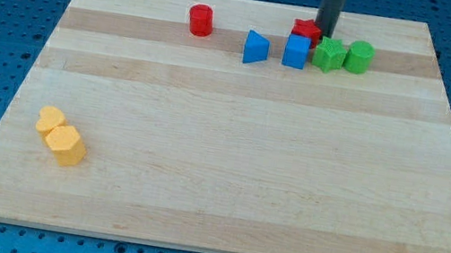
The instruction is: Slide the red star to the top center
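The red star (304, 29) lies near the view's top, a little right of centre, just above the blue cube (296, 52). My tip (324, 35) stands at the star's right edge, touching or nearly touching it, and the blue cube hides part of the star. A green star (328, 55) and a green cylinder (359, 56) sit right below and to the right of the tip.
A blue triangular block (255, 48) lies left of the blue cube. A red cylinder (200, 20) stands further left near the top. Two yellow blocks (50, 121) (66, 145) lie together at the lower left. The wooden board (224, 190) ends in blue matting all round.
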Tool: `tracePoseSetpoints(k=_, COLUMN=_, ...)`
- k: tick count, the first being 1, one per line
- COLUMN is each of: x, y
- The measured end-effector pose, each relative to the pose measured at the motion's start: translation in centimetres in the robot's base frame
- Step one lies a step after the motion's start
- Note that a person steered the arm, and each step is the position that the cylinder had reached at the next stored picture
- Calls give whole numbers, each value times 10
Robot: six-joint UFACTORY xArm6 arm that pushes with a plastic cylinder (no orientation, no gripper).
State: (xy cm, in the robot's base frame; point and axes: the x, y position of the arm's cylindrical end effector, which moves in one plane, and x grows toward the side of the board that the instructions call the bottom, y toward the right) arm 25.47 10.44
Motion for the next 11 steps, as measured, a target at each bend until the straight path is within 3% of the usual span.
tracePoseSetpoints(k=1, x=0, y=-6)
tracePoseSetpoints(k=2, x=-28, y=45)
tracePoseSetpoints(k=4, x=6, y=48)
tracePoseSetpoints(k=11, x=7, y=-49)
